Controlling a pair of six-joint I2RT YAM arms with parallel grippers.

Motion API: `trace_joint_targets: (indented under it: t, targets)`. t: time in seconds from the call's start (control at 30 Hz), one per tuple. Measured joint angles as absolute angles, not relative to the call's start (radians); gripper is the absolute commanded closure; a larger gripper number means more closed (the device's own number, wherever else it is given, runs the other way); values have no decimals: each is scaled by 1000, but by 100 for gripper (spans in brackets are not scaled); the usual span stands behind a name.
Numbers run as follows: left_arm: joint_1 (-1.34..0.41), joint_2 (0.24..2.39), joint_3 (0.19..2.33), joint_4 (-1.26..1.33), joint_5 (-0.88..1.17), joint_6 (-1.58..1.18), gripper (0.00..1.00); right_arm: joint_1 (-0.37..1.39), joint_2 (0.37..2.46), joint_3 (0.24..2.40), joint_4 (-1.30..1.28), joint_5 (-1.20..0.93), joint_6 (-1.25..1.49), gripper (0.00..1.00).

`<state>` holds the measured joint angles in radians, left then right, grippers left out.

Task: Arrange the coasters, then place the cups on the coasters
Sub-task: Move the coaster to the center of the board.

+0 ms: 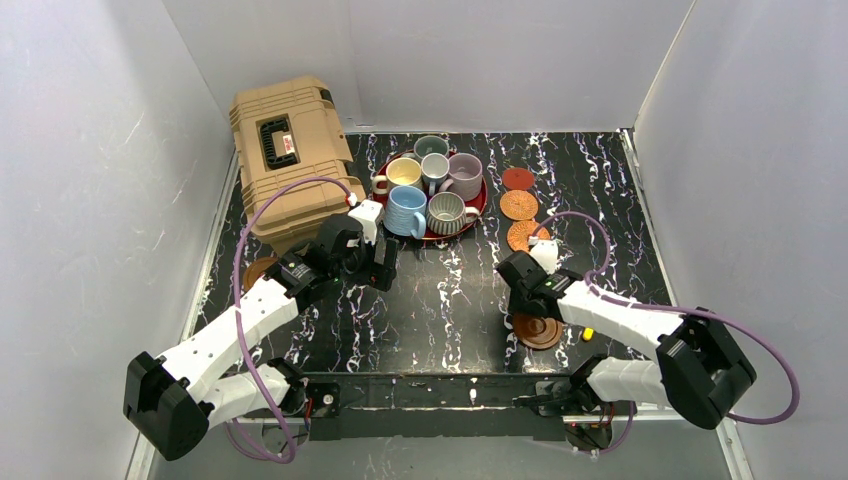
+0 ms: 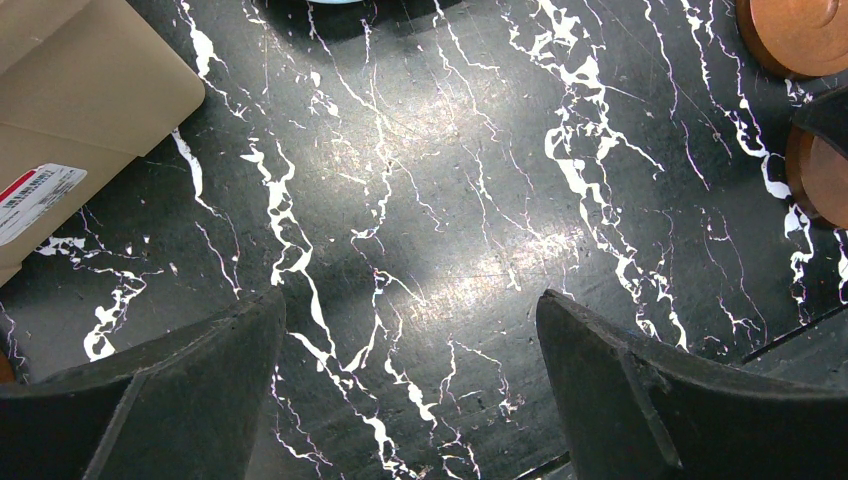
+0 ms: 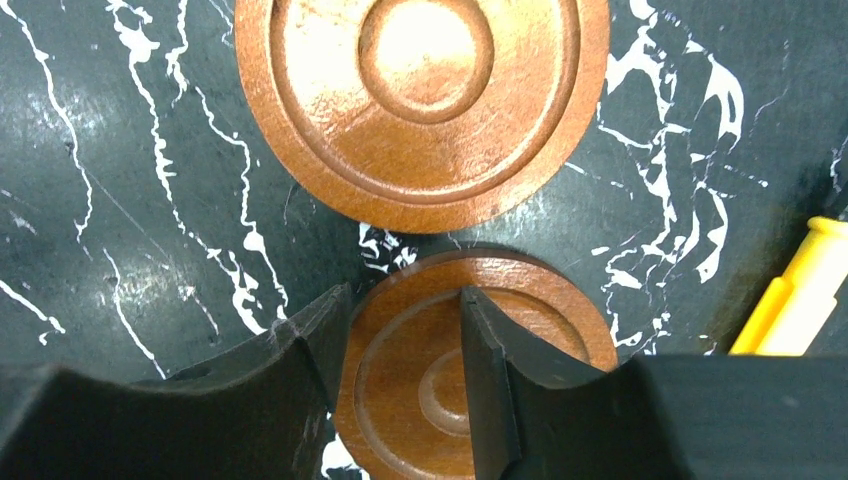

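Wood coaster partly between right jaws; second coaster beyond.

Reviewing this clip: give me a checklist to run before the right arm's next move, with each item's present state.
1. Right end effector lined up over a dark brown ringed wooden coaster: ok.
2. Grip on that coaster secure: cannot tell.
3. Gap to the second dark brown wooden coaster: not ok, almost edge to edge.
4. Yellow plastic piece clear of that end effector: ok.
5. Left end effector open, empty, over the black marbled table: ok.
6. Six ceramic mugs in the round red tray, out of the way: ok.
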<state>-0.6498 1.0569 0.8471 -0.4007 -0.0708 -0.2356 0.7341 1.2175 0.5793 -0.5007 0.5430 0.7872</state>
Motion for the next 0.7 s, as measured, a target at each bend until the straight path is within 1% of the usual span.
trace_joint_targets:
  t: [0.13, 0.3, 0.5, 0.7]
  targets:
    - [-650, 1057, 847, -400, -71, -236, 5, 733, 1176, 579, -535, 506, 788, 38]
    - [-650, 1057, 847, -400, -69, -236, 6, 733, 1045, 579, -587, 451, 799, 31]
    - [-650, 1058, 847, -400, -64, -236, 6, 746, 1018, 573, -632, 407, 819, 26]
    - [-650, 1059, 847, -400, -63, -236, 6, 790, 1069, 571, -636, 389, 841, 26]
